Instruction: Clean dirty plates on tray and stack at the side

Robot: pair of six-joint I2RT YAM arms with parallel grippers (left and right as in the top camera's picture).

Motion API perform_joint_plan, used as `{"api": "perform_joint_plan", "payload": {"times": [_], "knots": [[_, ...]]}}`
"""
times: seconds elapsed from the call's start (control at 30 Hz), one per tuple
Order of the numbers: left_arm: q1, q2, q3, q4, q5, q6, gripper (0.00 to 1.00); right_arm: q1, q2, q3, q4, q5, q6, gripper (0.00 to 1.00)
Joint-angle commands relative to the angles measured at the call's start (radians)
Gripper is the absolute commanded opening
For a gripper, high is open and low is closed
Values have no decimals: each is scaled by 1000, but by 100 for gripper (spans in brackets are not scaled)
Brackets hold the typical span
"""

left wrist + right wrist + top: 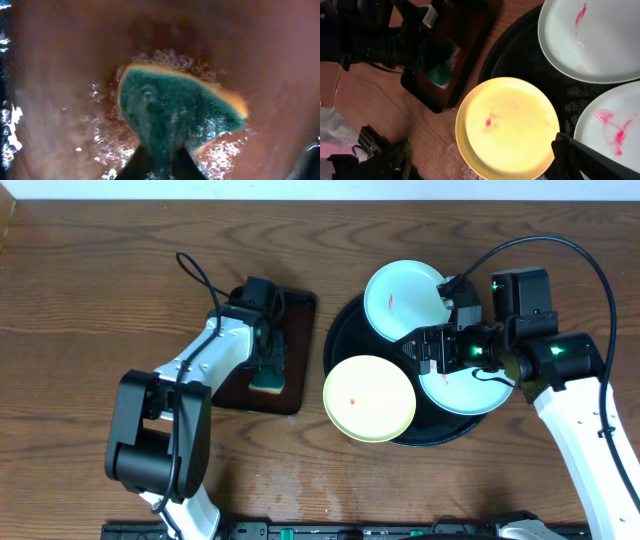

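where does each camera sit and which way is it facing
overhead: fixed above the table, straight down on the black tray; left arm and right arm show.
left wrist: on the left arm, close above the teal sponge; own fingers at bottom edge.
right wrist: on the right arm, facing the yellow plate; one finger bottom right.
shared: all three show the sponge.

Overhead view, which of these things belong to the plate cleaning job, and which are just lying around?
Job: yellow plate, upper white plate, right white plate, black tray, teal sponge, sponge tray.
Lying about: black rail along the front edge, pale crumpled material.
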Motion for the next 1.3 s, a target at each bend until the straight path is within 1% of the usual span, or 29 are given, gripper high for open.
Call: {"api": "perform_joint_plan", "payload": {"times": [0.0, 0.1, 0.13, 0.17, 0.2, 0.23, 0.27, 0.4, 0.47, 0.57, 0.6, 0.73, 0.87, 0.93, 1.0, 1.03, 1.17, 1.27], "knots": [[6, 23, 4, -11, -31, 0, 8, 9, -5, 17, -14, -14, -7, 88], [6, -26, 5, -11, -32, 0, 7, 9, -5, 17, -23, -14, -7, 87], [6, -44, 5, -11, -32, 0, 17, 9, -5, 17, -24, -14, -7, 87], [6, -67, 5, -11, -32, 0, 43, 9, -5, 17, -26, -14, -7, 87], [6, -88, 5, -14, -32, 0, 56, 9, -5, 17, -26, -14, -7, 87], [6, -109, 5, -19, -32, 0, 61, 9, -5, 17, -27, -14, -7, 87], [6, -130, 5, -27, -32, 0, 64, 9, -5, 17, -27, -14, -7, 87], [3, -207, 4, -90, -6, -1, 65, 9, -5, 17, -34, -14, -7, 87], [-1, -217, 3, -119, 26, -1, 64, 9, -5, 17, -37, -13, -7, 87], [-10, -213, -24, -125, 22, 0, 63, 9, -5, 17, -42, -11, -7, 87], [-10, -208, -46, -107, 20, 0, 62, 9, -5, 17, -42, -11, -7, 87], [-10, -167, -134, 2, 13, 0, 53, 9, -5, 16, -51, -11, -7, 87], [-10, -108, -162, 63, 14, -1, 52, 9, -5, 15, -74, -3, -7, 87], [-10, -81, -163, 82, 14, 0, 46, 10, -5, 14, -91, 24, -7, 87], [-10, -66, -163, 95, 14, 0, 22, 10, -4, 12, -107, 51, -7, 87], [-10, -65, -162, 95, 13, 0, 9, 10, -4, 11, -114, 61, -7, 87], [-10, -83, -145, 85, 13, 0, 7, 10, -4, 1, -136, 95, -6, 85], [-9, -116, -113, 44, 13, 0, 7, 10, -4, -35, -125, 119, -1, 82]]}}
